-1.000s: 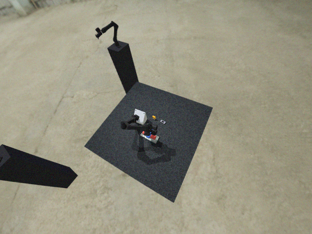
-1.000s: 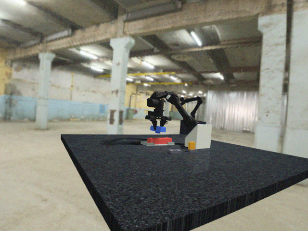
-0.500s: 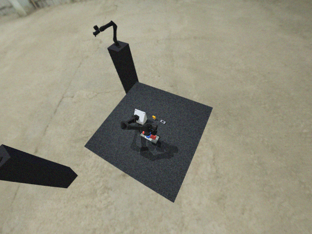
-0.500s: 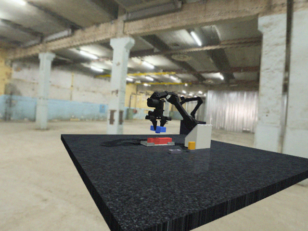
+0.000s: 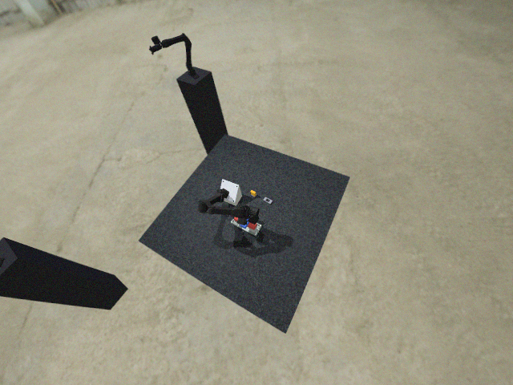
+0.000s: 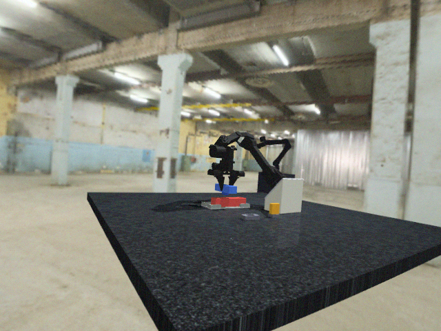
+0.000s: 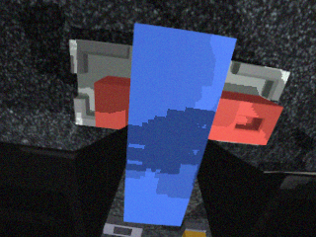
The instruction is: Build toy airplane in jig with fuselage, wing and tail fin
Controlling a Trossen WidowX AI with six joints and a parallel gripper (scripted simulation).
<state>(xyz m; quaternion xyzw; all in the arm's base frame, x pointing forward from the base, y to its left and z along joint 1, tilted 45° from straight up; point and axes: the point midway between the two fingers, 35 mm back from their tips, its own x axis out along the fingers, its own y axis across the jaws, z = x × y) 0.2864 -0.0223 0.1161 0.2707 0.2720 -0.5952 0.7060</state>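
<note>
The red fuselage [image 6: 228, 201] [image 7: 244, 116] [image 5: 252, 225] lies in the grey cradle jig [image 6: 207, 205] [image 7: 96, 56] [image 5: 257, 230] on the dark mat. A socket shows on its top near the right end in the wrist view. My gripper [image 6: 225, 185] [image 7: 163, 134] is shut on the blue wing [image 6: 229, 189] [image 7: 170, 99] [image 5: 244, 225] and holds it crosswise a little above the fuselage's middle, apart from it. The yellow tail fin [image 6: 274, 208] [image 5: 252, 192] stands on the mat beside the white base block.
A white block [image 6: 284, 196] [image 5: 231, 191] at the arm's base stands right of the jig. A small grey plate [image 6: 250, 216] [image 5: 267, 200] lies on the mat [image 6: 249, 256] in front of the tail fin. Two black pillars [image 5: 203, 107] [image 5: 58, 281] stand off the mat.
</note>
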